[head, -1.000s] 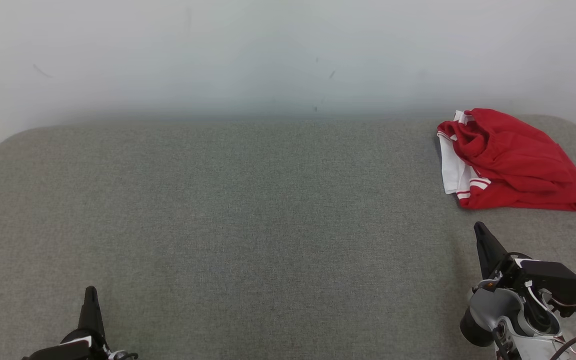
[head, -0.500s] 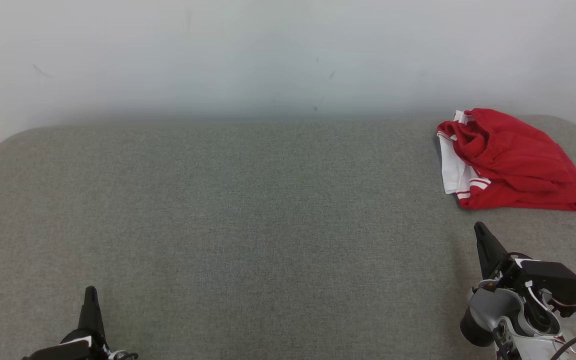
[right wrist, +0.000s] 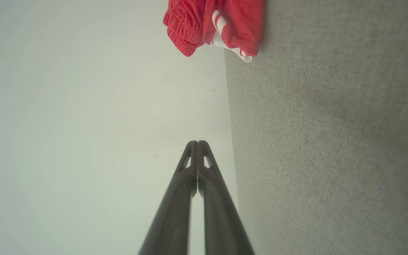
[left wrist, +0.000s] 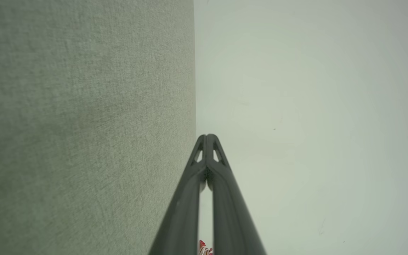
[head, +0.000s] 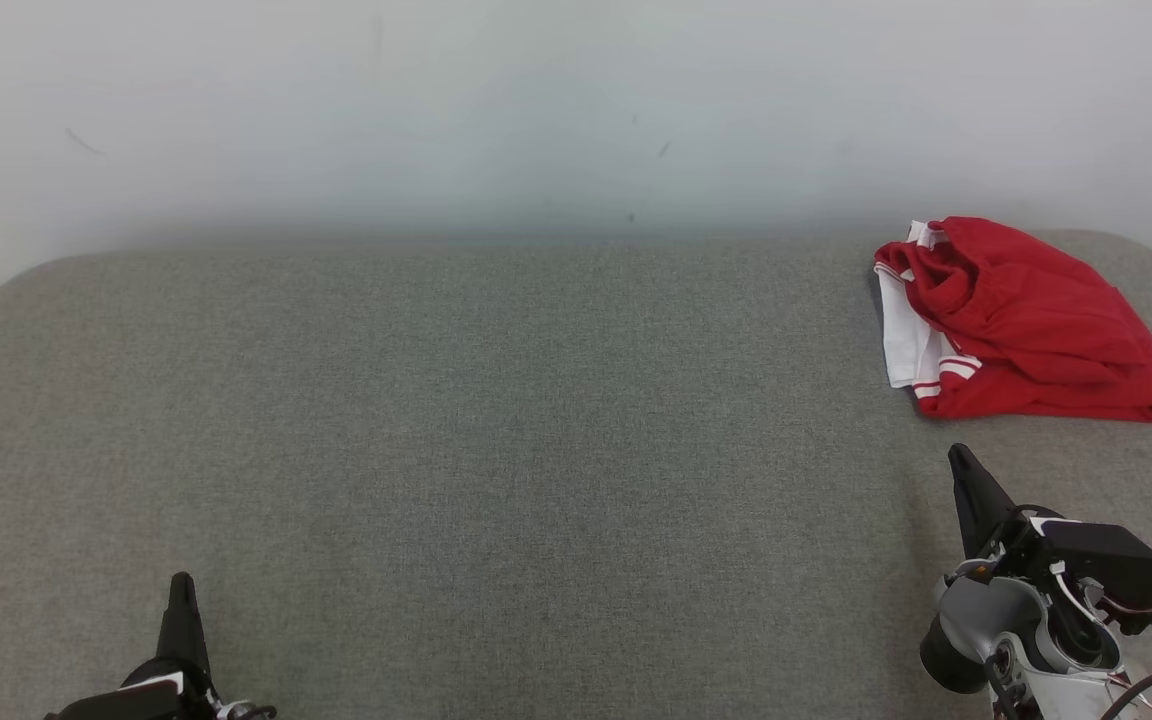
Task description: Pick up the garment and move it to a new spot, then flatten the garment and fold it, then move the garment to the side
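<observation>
Stillness over the last second: red shorts (head: 1026,320) lie bunched at the grey cushion's (head: 496,420) far right corner, left gripper (head: 181,582) and right gripper (head: 957,457) closed empty, fitting outset or finish.

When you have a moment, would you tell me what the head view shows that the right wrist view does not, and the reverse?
Head view adds: the left gripper, shut, at lower left, and the red-and-white garment whole, crumpled at the far right of the grey fabric surface. Right wrist view adds: a close look along the right gripper, tips touching, and the garment's gathered waistband. Shared: garment, surface, pale wall, right gripper holding nothing.
</observation>
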